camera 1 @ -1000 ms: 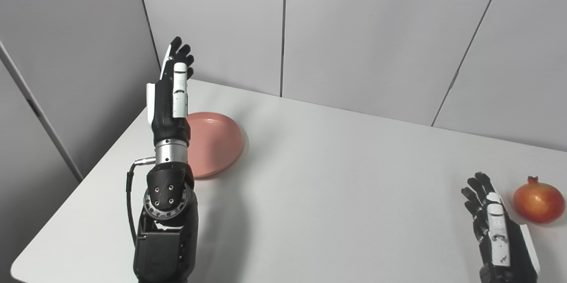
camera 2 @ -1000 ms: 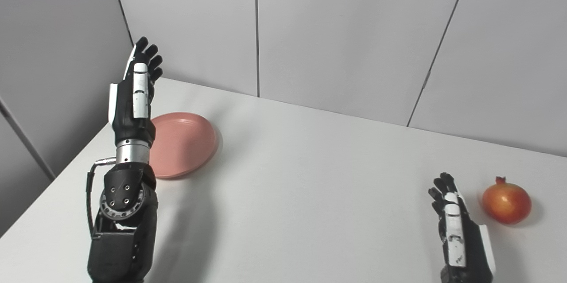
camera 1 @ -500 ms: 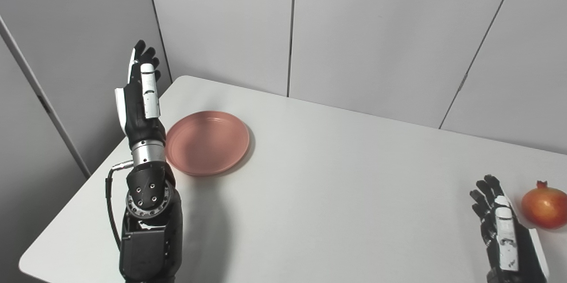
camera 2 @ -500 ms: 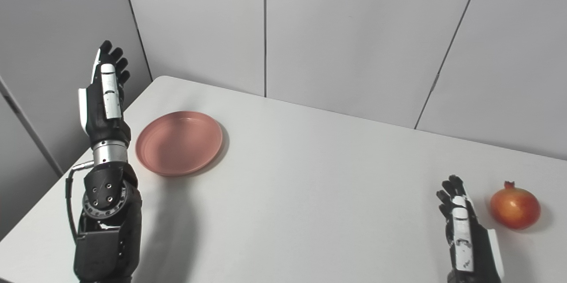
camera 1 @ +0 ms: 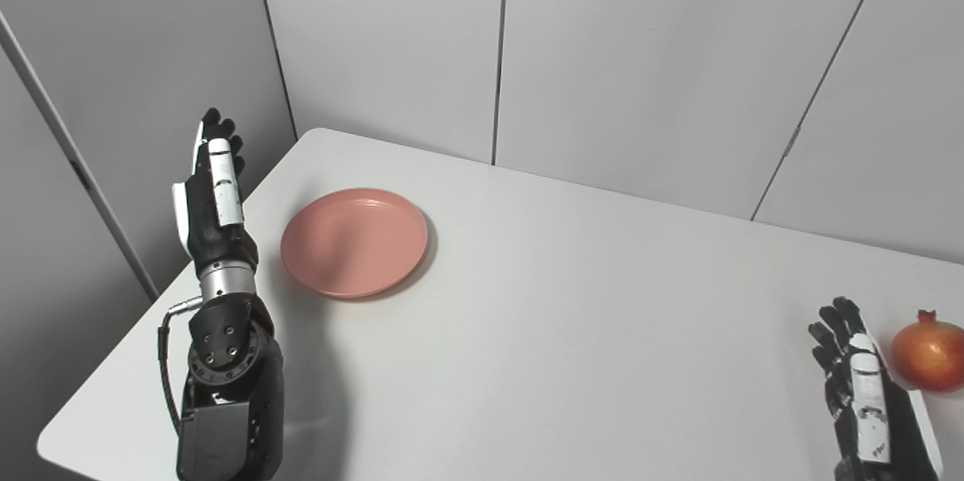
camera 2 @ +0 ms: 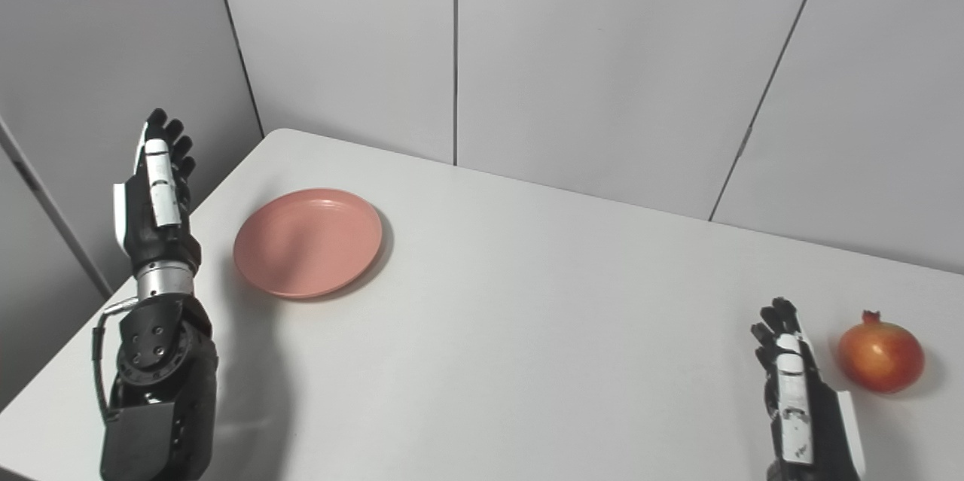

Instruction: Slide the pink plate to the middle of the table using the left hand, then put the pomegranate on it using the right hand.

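A pink plate (camera 1: 354, 241) lies on the white table (camera 1: 542, 330) near its far left corner. My left hand (camera 1: 211, 195) is raised upright just left of the plate, over the table's left edge, open and empty, not touching the plate. A red-orange pomegranate (camera 1: 931, 350) sits at the table's right side. My right hand (camera 1: 858, 375) is open and empty at the lower right, just left of the pomegranate and apart from it. In the right eye view the plate (camera 2: 307, 242) and the pomegranate (camera 2: 880, 352) show the same layout.
Grey wall panels (camera 1: 640, 52) stand close behind the table's far edge. The table's left edge runs right beside my left forearm (camera 1: 226, 375). Bare white tabletop lies between the plate and the pomegranate.
My left hand has moved left and lower, from in front of the plate to beside it at the table's edge. The camera has also shifted. The plate and pomegranate stay put.
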Available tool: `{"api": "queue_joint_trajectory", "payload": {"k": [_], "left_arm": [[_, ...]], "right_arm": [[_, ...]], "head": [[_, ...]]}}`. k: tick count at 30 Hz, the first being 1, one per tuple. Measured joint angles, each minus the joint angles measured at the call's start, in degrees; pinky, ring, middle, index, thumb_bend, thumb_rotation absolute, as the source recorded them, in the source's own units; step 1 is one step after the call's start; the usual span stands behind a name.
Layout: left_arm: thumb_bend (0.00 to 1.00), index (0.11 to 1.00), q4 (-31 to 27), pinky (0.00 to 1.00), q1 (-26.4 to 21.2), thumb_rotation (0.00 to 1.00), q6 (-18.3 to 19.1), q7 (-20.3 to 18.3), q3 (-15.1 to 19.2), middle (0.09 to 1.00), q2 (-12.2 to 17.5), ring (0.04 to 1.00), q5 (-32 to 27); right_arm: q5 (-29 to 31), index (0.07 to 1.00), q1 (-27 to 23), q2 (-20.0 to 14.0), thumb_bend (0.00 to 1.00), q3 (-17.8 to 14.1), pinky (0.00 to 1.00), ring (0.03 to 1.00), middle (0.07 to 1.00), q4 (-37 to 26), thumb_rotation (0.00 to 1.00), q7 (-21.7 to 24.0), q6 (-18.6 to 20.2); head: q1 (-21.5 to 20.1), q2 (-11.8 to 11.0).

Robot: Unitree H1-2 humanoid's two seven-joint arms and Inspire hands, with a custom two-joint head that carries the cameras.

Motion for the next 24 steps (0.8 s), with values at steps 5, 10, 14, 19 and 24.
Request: {"api": "queue_joint_trajectory", "payload": {"k": [5, 10, 14, 19, 24], "left_arm": [[0.4, 0.904, 1.44, 0.98, 0.22, 1.0, -0.24, -0.66, 0.58, 0.939, 0.5, 0.942, -2.77], [0.37, 0.916, 4.36, 0.97, 0.2, 1.0, -0.4, -1.69, 0.94, 0.94, 0.64, 0.944, -6.14], [0.36, 0.918, 7.49, 0.96, 0.2, 1.0, -0.7, -2.13, 0.96, 0.94, 0.77, 0.943, -7.55], [0.35, 0.917, 10.58, 0.93, 0.1, 1.0, -1.72, -2.41, 1.28, 0.939, 1.09, 0.937, -9.78], [0.37, 0.888, 13.1, 0.9, 0.04, 1.0, -2.21, -3.1, 1.26, 0.911, 1.97, 0.907, -10.97]], "right_arm": [[0.05, 0.945, -0.02, 0.0, 0.13, -0.02, 0.99, 0.943, 0.947, 0.0, 1.0, 0.0, 0.0], [0.15, 0.946, -0.03, -0.03, 0.13, -0.03, 0.99, 0.944, 0.949, 0.0, 1.0, 0.03, 0.0], [0.2, 0.941, 0.0, -0.04, 0.14, -0.03, 0.98, 0.938, 0.944, -0.07, 1.0, 0.03, 0.0], [0.03, 0.945, -0.01, -0.03, 0.13, -0.03, 0.99, 0.943, 0.947, -0.36, 1.0, 0.02, 0.08], [0.3, 0.95, 0.0, -0.02, 0.13, -0.04, 1.0, 0.947, 0.95, -1.11, 1.0, 0.02, 0.51]], "head": [[0.09, 0.0], [0.09, -0.09], [0.09, -0.09], [0.18, 0.0], [0.18, 0.09]]}}
